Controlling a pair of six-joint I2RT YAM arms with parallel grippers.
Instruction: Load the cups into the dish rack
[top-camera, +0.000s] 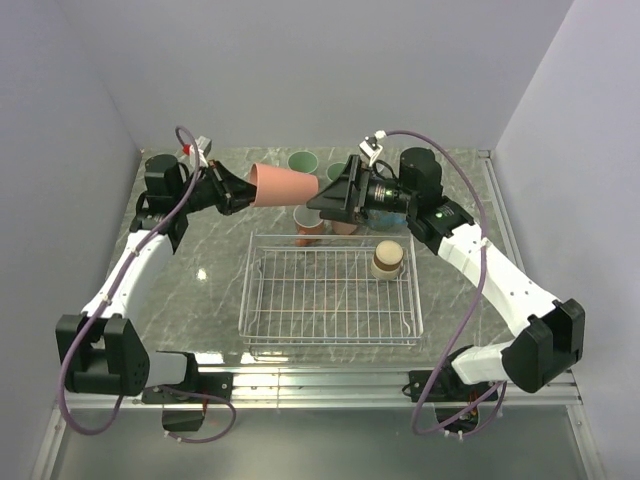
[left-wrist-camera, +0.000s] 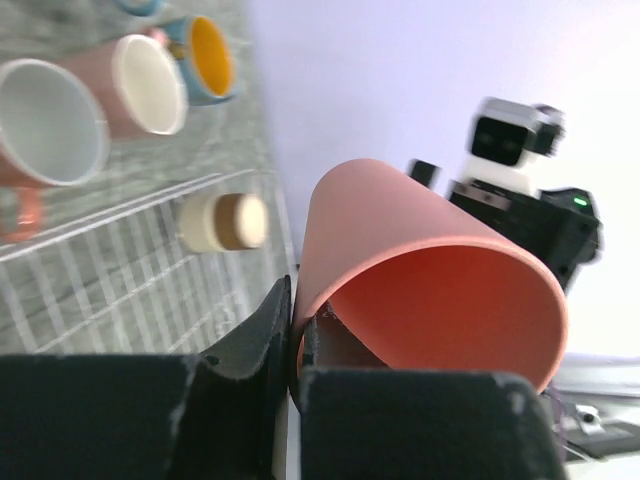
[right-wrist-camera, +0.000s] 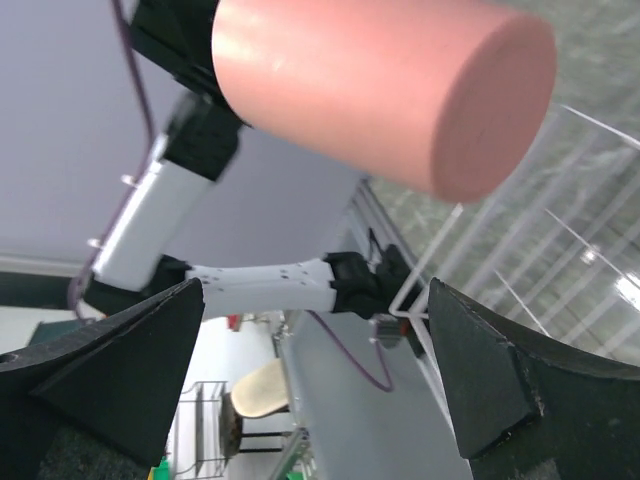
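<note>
We see left gripper (left-wrist-camera: 293, 328) pinching salmon cup (left-wrist-camera: 420, 250) by the rim (cup sideways, aloft); right gripper (right-wrist-camera: 315, 300) fully spread, empty, facing its base.

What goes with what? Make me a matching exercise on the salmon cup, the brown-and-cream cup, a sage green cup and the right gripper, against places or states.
1. salmon cup
2. brown-and-cream cup
3. sage green cup
4. right gripper

A. inside the dish rack, far right corner
B. open, holding nothing
C. held sideways in the air by the left gripper
D. on the table beyond the rack

Pairs: 1-C, 2-A, 3-D, 4-B
</note>
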